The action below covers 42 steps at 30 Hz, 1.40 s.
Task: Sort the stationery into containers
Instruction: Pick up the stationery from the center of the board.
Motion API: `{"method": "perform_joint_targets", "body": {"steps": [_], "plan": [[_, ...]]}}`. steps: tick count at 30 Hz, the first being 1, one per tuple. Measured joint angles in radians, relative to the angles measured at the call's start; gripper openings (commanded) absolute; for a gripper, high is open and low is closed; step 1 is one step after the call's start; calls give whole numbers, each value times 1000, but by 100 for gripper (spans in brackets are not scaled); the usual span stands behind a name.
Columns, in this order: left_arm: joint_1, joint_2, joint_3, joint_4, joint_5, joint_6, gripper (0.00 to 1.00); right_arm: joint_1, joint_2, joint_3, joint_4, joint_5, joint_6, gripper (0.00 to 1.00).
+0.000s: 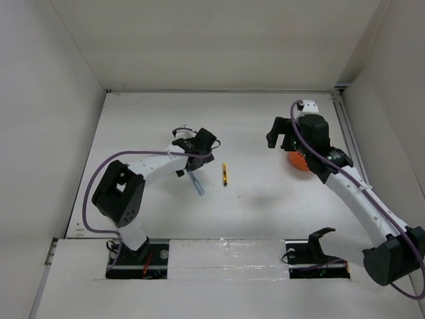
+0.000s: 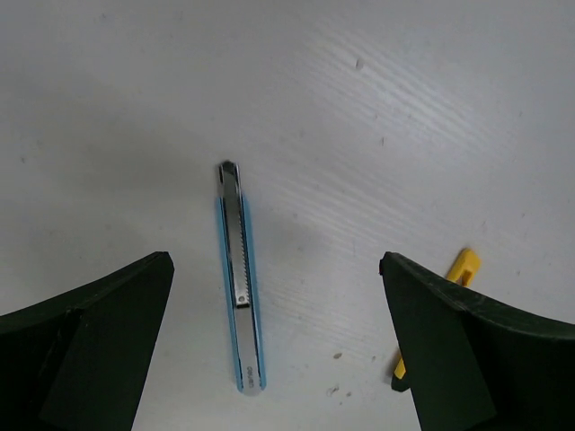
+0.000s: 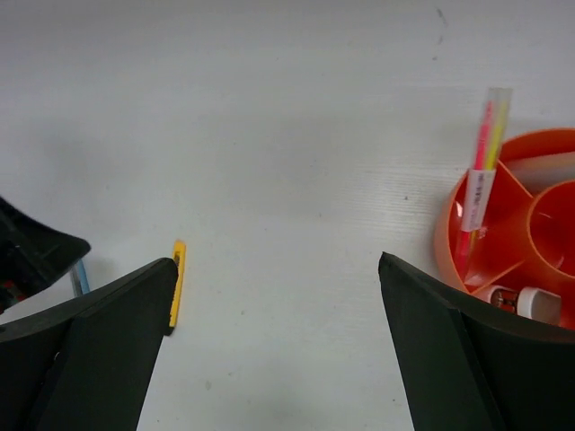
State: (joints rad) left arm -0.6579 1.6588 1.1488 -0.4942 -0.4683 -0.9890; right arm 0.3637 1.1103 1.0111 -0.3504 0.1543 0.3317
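Sorting partly done. Orange tub (image 3: 446, 235) holds a pink-yellow pen (image 3: 481, 175) leaning in one compartment and a white-capped piece (image 3: 530, 301) lower inside. Two things lie loose on the table (image 1: 265, 199): blue knife (image 2: 241, 287), lined up below the left gripper (image 2: 276, 265), and a yellow-black item (image 3: 178, 283) near it. Both grippers are spread wide and empty; right gripper (image 3: 277, 262) hovers beside the tub. Judged: two picks left.
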Motion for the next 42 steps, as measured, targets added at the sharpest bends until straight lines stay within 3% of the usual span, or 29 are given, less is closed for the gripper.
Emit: {"method": "perform_joint_targets", "body": {"steps": [9,17,18,23,28,29,30,31,32,33,38,42], "plan": [[-50,19,-78,-50,96,-117,100,47,14,-1,21,-95,-111,100],[-106,16,-156,-90,121,-180,90,49,-37,-9,40,-114,-131,99],[-122,20,-153,-98,122,-189,86,49,-37,-9,42,-114,-134,99],[-154,54,-119,-125,129,-212,49,50,-44,-9,44,-126,-139,99],[-147,54,-124,-124,130,-227,49,47,-72,-9,45,-138,-145,99],[-143,53,-127,-122,132,-227,40,45,-77,-9,45,-145,-145,99],[-137,51,-129,-119,136,-231,40,43,-77,-9,46,-147,-145,99],[-131,49,-135,-116,135,-229,34,42,-77,-9,46,-151,-145,99],[-125,45,-136,-114,137,-228,14,42,-77,-9,45,-155,-145,99],[-120,42,-141,-107,134,-227,2,42,-77,-10,45,-156,-145,99],[-117,41,-136,-64,121,-192,0,29,-73,-12,63,-194,-145,99],[-150,62,-105,-60,26,-159,0,-45,-23,-21,129,-332,-141,95]]}}
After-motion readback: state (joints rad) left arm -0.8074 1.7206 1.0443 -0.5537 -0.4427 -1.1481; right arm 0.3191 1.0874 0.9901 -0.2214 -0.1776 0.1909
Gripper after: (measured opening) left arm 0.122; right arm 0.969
